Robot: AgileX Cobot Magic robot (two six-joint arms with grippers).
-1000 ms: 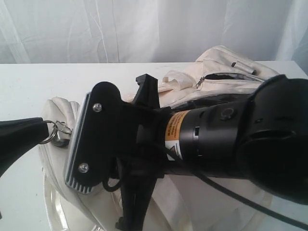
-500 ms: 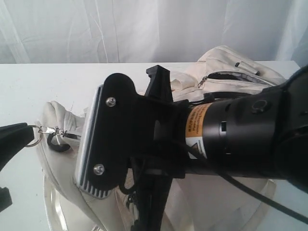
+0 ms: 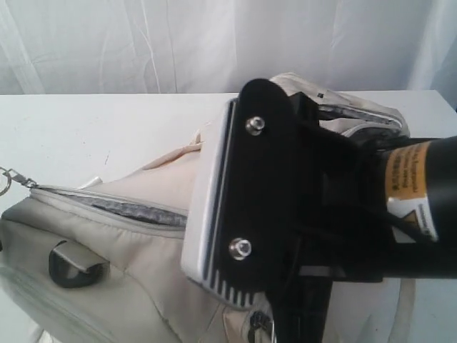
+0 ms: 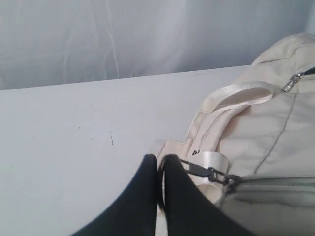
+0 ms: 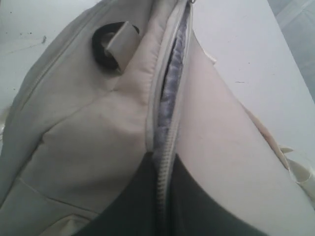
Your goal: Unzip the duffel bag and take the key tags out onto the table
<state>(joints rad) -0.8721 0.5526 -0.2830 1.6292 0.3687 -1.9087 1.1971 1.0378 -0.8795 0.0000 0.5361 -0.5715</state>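
Ext. view: the duffel bag (image 3: 107, 243) lies across the table (image 3: 86, 128). One end is by the far edge on the right side, the other points toward the near left corner. The main zipper (image 3: 121, 204) is open along the visible stretch, but only as a narrow grey slit. The pull ring (image 3: 6, 179) sits at the pic's left border, and the left gripper is cut off here. The right gripper (image 3: 228, 200) fills the foreground and hides the bag's middle. You cannot tell from this view if it is open or closed.

Left wrist view: the left gripper (image 4: 159, 162) has both fingers closed on the ring, and the zipper pull (image 4: 201, 169) is stretched toward the bag. Pull low, along the zipper line and parallel to the table, not upward. Otherwise I think the slider jams or the bag lifts.

Right wrist view: the right gripper (image 5: 162, 164) is pinched shut on the bag's zipper seam, w/ the teeth between its fingers. Hold it firm as an anchor.

The key tags show in no view. Prob. they are inside, but the slit is too narrow to confirm. The end of the zipper's travel is also not clear.
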